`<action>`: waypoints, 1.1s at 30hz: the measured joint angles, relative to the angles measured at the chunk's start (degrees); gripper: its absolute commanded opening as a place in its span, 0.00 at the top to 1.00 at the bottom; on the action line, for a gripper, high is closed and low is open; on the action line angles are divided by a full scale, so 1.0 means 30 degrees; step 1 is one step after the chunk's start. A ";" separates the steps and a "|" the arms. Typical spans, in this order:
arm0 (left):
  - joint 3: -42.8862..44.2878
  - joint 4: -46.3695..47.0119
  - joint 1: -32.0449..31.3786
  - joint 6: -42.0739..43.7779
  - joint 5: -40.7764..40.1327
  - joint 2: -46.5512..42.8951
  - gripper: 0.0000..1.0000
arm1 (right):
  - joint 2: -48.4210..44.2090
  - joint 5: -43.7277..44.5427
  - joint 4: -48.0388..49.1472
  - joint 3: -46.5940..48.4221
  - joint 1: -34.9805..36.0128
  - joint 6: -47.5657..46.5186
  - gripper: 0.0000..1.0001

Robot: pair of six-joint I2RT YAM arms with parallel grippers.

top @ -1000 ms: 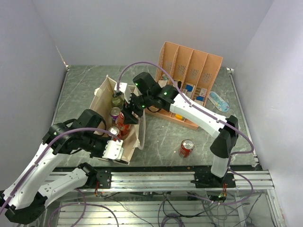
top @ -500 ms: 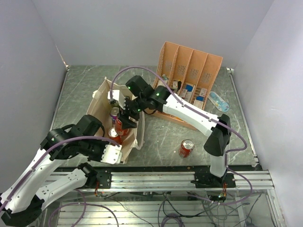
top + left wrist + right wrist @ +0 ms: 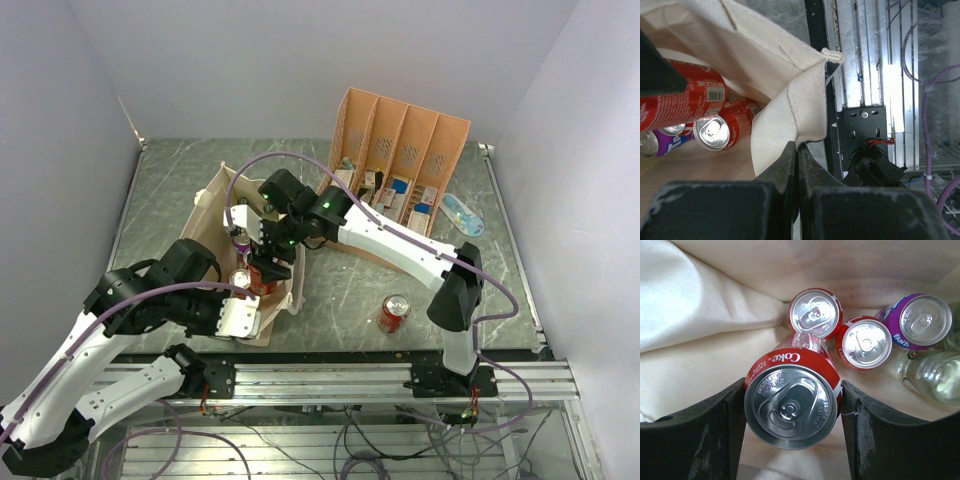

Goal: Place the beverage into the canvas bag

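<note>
One Coke can (image 3: 792, 400) clamped inside canvas bag (image 3: 700, 355); floor seemingly crowded.

Left arm (image 3: 60, 375): long links wore white shells; the joint housings were bulky, rounded and black.
Right arm (image 3: 400, 248): links were white too, and the black joints carried small green lights.
Cables (image 3: 285, 157): were purple, looping loose along both arms.
Left gripper (image 3: 797, 148): fingers were matte black, their edges scuffed pale grey.
Right gripper (image 3: 792, 407): fingers were broad, black, dull and dusty.
</note>
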 measured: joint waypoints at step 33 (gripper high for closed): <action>0.2288 0.2127 0.0051 -0.2965 -0.1064 -0.0189 0.93 | -0.0007 -0.4313 0.0029 -0.0882 -0.0007 0.0568 1.00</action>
